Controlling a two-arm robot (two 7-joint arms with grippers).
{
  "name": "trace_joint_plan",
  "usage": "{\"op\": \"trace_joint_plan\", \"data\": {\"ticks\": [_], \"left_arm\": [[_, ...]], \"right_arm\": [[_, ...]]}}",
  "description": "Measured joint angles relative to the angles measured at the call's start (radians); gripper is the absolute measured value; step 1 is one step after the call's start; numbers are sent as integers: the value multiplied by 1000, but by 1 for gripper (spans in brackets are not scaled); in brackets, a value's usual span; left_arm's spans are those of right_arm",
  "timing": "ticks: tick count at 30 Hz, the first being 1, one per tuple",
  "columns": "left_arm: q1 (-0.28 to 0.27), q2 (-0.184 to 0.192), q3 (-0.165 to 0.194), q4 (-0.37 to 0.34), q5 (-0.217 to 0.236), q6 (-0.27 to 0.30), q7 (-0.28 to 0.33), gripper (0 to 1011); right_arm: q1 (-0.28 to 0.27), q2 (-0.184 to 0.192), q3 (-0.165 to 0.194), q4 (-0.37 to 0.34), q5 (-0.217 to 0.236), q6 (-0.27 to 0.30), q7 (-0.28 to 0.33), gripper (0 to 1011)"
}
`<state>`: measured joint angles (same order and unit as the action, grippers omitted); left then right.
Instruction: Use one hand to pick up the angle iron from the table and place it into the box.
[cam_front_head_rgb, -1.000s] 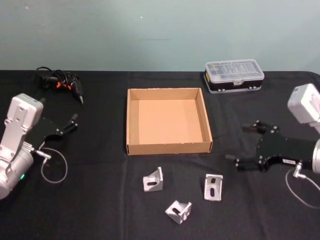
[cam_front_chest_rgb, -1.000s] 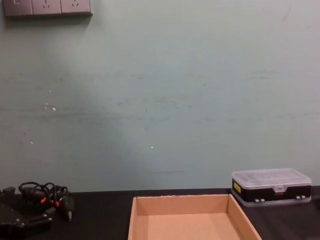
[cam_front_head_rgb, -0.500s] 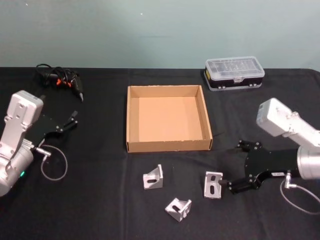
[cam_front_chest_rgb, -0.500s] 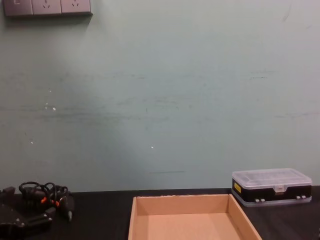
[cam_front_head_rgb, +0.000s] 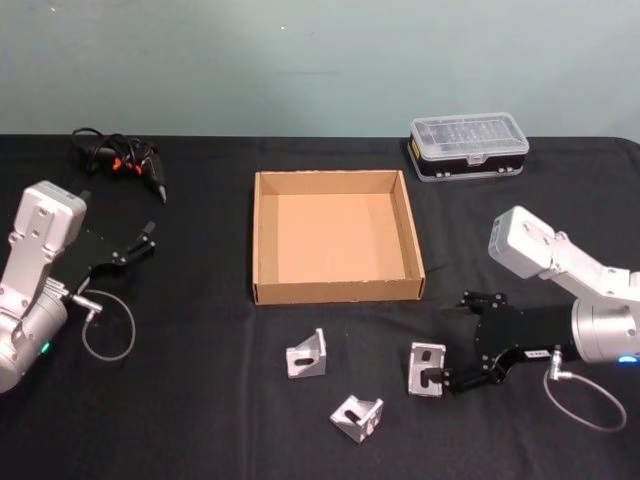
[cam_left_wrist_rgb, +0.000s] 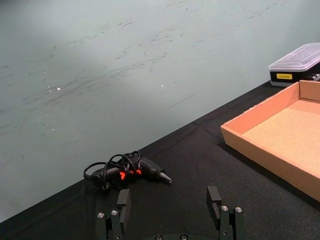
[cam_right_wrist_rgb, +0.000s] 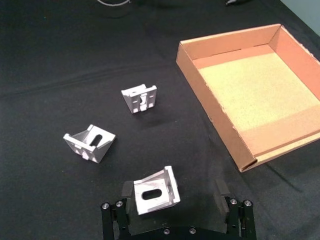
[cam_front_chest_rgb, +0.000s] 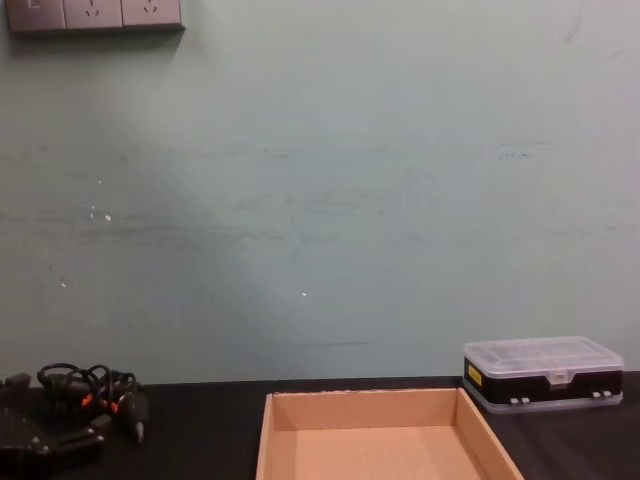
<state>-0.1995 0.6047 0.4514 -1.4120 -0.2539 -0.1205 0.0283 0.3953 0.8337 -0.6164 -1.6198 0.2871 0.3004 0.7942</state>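
1. Angle iron nearest the robot (cam_front_head_rgb: 358, 419): one of three silvery brackets lying on the black table (cam_front_head_rgb: 200, 430). It sits in front of the box and apart from the other two.
2. Just beyond it, the right angle iron (cam_front_head_rgb: 427, 371) stands with its slotted face showing. The left angle iron (cam_front_head_rgb: 307, 356) sits about level with it, well apart on the left.
3. The right gripper (cam_front_head_rgb: 450, 338) reaches in low from the right edge of the table. Its jaws are spread wide and straddle the right angle iron without clamping it. In the right wrist view the bracket sits between the two fingers (cam_right_wrist_rgb: 126, 190), close to one and with a clear gap to the other. Whether the closer finger touches the metal cannot be told.
4. The left gripper (cam_front_head_rgb: 148, 241) hangs over the left side of the table, well apart from all three brackets. Its jaws are released and hold nothing.
5. The tan cardboard box (cam_front_head_rgb: 338, 291) lies past the brackets at the middle of the table, lidless and with low walls.
6. Farthest back, a clear-lidded black case (cam_front_head_rgb: 468, 148) sits beyond the box's right corner. A black hand tool with orange marks and a coiled cord (cam_front_head_rgb: 125, 160) lies at the far left, near the pale green wall (cam_front_head_rgb: 300, 60).
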Motion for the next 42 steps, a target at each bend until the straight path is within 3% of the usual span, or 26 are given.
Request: {"op": "trace_joint_plan", "data": {"ticks": [11,26,34,42], "left_arm": [[0,0,0,0,0,0,0,1000],[0,0,0,0,0,0,0,1000],[0,0,0,0,0,0,0,1000],[0,0,0,0,0,0,0,1000]], "right_arm": [[18,-30,-22,47,0,12,-6,1004],[17,-46,-45,58,-9,28,-23,1004],[11,-47,-39,57,-6,30,-35,841],[7,-44,-32,56,-5,20,-37,577]]}}
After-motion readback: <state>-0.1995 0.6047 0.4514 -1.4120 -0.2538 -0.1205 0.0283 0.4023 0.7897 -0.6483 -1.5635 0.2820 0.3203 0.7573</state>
